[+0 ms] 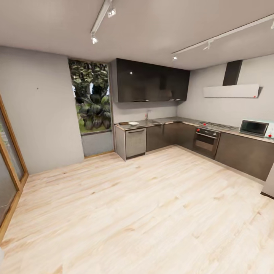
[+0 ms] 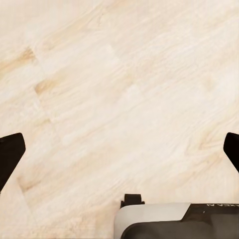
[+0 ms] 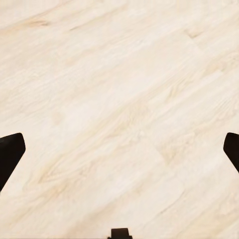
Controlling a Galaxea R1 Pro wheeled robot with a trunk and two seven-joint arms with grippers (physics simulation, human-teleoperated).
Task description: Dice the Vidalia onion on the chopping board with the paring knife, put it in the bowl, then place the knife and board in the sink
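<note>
I stood well back from the L-shaped countertop (image 1: 167, 121), with a broad stretch of pale wooden floor (image 1: 144, 205) between me and its dark cabinets. On that countertop the sink (image 1: 151, 122) sat beneath its tap, with the white bowl (image 1: 133, 123) just beside it toward the window (image 1: 92, 97) and the dark chopping board (image 1: 124, 123) at the counter's window end; the onion and the knife were too small to tell. My left claw (image 2: 119, 149) and my right claw (image 3: 119, 149) both hung over bare floor, fingers spread wide apart and holding nothing.
</note>
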